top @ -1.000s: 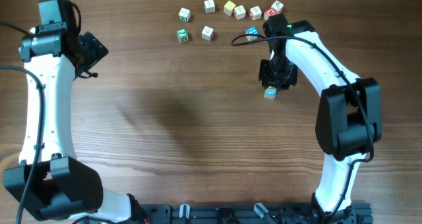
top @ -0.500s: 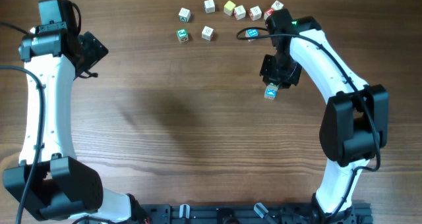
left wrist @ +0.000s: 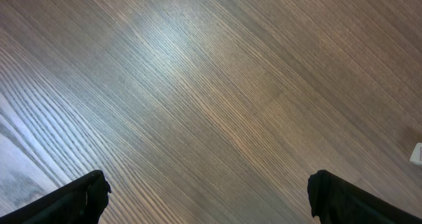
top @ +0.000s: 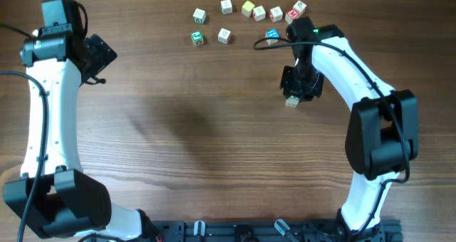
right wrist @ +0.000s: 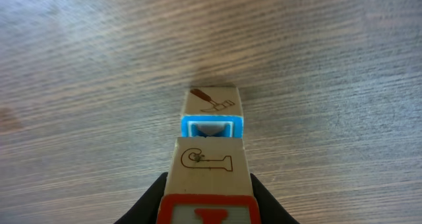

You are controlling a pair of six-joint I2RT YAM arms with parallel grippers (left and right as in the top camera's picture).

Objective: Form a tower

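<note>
- Wood-grain table (top: 214, 128) fills the overhead view. My right gripper (top: 295, 92) points down over its middle right. The tower (top: 291, 102) shows only as a small pale cube peeking out from under the gripper, on the side nearer my base. The gripper body hides my jaws from this height.
- Loose letter cubes (top: 224, 35) lie scattered along the far edge, well apart from the tower. The nearest of them, a blue-faced cube (top: 271, 35), lies just beside my right arm's cable.
- My left gripper (top: 100, 53) hangs at the far left, well apart from every cube.
- Left wrist view: my left gripper (left wrist: 211, 201) has its jaws spread wide, with nothing but bare table between them. A pale sliver (left wrist: 417, 153) shows at the right edge, too small to identify.
- Right wrist view: my right gripper (right wrist: 208, 211) is clamped on the red-framed cube (right wrist: 206, 161). My dark fingers (right wrist: 153, 199) press on its left and right sides, and the cube sits centred between them. Its pale face carries a brown drawing.
- Just past it and in line stands the blue-framed cube (right wrist: 212, 128), on the table and outside my grip. Its further face shows a brown hammer.
- The two cubes meet in the picture, but I cannot tell whether they touch.
</note>
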